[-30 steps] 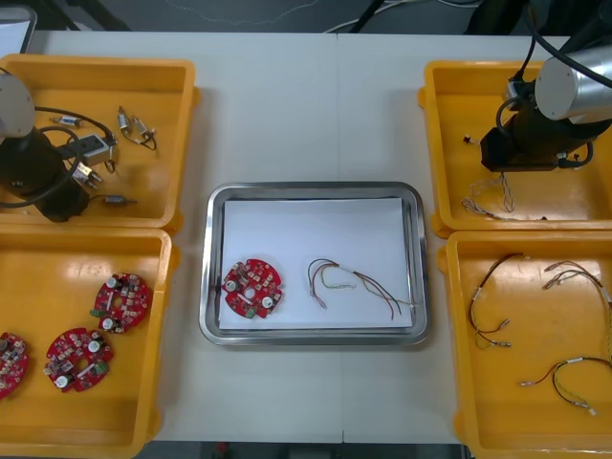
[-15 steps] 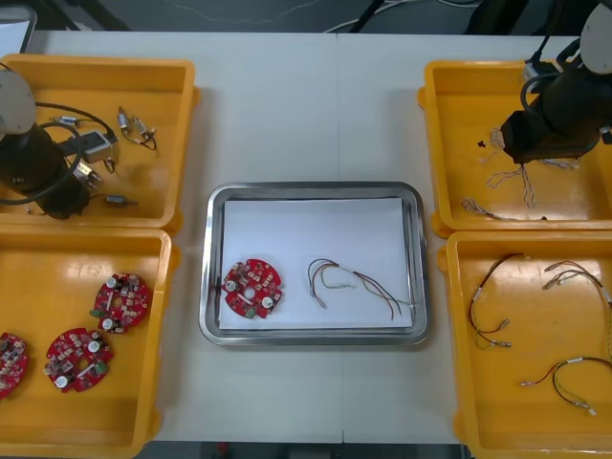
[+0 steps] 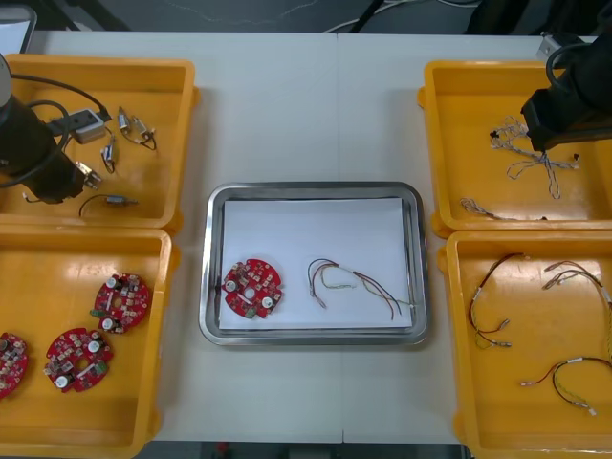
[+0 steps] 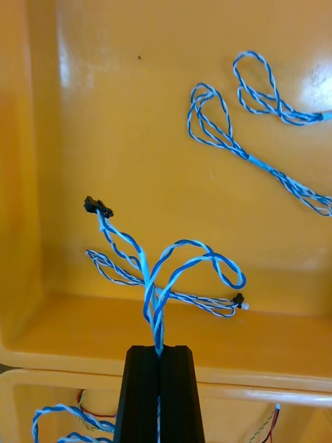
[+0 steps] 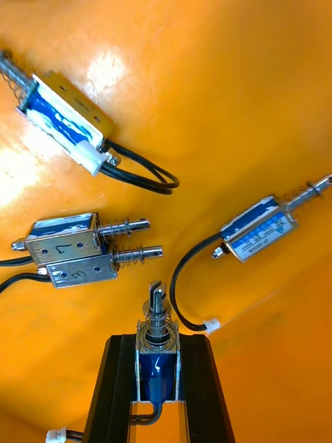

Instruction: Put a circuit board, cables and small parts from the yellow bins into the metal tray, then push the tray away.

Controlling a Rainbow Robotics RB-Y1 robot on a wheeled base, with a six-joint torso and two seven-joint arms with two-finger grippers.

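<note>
Right tool (image 4: 159,349) pinches a blue-white cable (image 4: 144,266) above the right far bin (image 3: 478,67); left tool (image 5: 158,339) clamps a small part (image 5: 158,367) (spring end poking out) over the left far bin (image 3: 96,65). The tray (image 3: 316,188) holds a board (image 3: 252,287) and a coloured cable (image 3: 359,279).

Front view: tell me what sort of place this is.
Probably an electronics kitting bench: yellow bins of sorted red circuit boards, cables and small metal parts flank a metal tray. Over the far bins, the left end effector holds a small metal part, the right end effector a blue and white cable.
</note>
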